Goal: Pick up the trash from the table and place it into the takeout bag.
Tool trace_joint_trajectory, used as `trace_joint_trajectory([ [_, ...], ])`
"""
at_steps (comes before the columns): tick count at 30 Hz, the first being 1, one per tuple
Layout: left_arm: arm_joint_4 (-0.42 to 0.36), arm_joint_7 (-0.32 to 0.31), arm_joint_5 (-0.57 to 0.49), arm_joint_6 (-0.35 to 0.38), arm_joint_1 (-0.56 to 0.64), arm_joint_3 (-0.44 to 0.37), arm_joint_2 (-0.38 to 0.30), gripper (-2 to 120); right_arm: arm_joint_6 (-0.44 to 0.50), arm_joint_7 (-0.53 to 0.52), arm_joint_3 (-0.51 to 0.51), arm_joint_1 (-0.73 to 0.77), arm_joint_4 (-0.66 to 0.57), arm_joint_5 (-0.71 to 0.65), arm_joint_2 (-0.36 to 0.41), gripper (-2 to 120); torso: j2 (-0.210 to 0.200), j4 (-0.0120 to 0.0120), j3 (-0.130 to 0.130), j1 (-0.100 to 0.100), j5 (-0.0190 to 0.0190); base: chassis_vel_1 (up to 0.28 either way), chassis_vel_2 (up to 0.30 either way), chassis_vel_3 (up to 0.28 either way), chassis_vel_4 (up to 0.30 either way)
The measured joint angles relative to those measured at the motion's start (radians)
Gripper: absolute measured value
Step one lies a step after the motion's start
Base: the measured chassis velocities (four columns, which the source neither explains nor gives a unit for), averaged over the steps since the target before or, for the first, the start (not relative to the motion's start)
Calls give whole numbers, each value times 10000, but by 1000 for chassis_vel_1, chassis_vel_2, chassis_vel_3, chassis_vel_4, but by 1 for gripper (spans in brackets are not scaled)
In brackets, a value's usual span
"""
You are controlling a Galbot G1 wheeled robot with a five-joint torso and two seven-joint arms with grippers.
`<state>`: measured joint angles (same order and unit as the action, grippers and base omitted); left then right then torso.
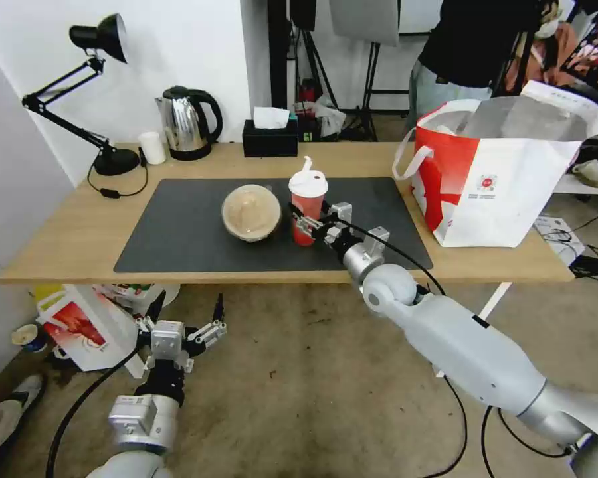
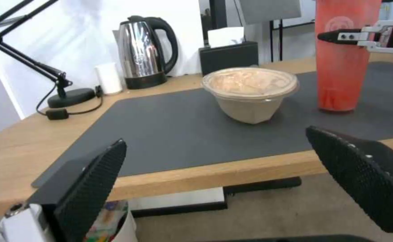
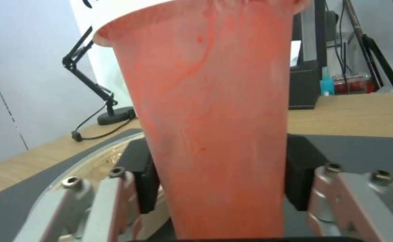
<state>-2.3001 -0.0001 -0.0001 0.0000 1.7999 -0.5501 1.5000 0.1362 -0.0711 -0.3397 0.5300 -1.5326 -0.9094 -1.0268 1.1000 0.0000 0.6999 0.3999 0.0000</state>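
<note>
A small white cup (image 1: 153, 147) stands just left of the steel kettle (image 1: 187, 123), a black tissue box (image 1: 270, 137) to its right, a black desk lamp (image 1: 93, 99) farther left.

On the desk (image 1: 80, 232) we count one tall red cup (image 1: 307, 206), one round clear-lidded container (image 1: 250, 212), one takeout bag (image 1: 498, 172), one kettle (image 1: 187, 123), one lamp (image 1: 93, 99), one tissue box (image 1: 270, 136) and one small white cup (image 1: 153, 147).
</note>
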Motion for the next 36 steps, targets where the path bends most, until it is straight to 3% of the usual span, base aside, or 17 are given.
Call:
trace_joint_trajectory([
  [11,0,0,0,0,0,0,0,100,12,-47,75,-17,-218,-2,201,21,0,0,0,0,0,0,0,0,0],
  [20,0,0,0,0,0,0,0,100,-109,-244,55,-829,-836,-397,713,5,0,1,1,0,0,0,0,0,0],
  [31,0,0,0,0,0,0,0,100,-354,-354,-23,-1905,-1054,-1144,1197,3,-1,1,1,0,3,0,0,0,0],
  [36,0,0,0,0,0,0,0,100,-725,-523,-186,-3505,-1028,-1870,1696,3,0,2,2,1,-2,0,0,0,0],
])
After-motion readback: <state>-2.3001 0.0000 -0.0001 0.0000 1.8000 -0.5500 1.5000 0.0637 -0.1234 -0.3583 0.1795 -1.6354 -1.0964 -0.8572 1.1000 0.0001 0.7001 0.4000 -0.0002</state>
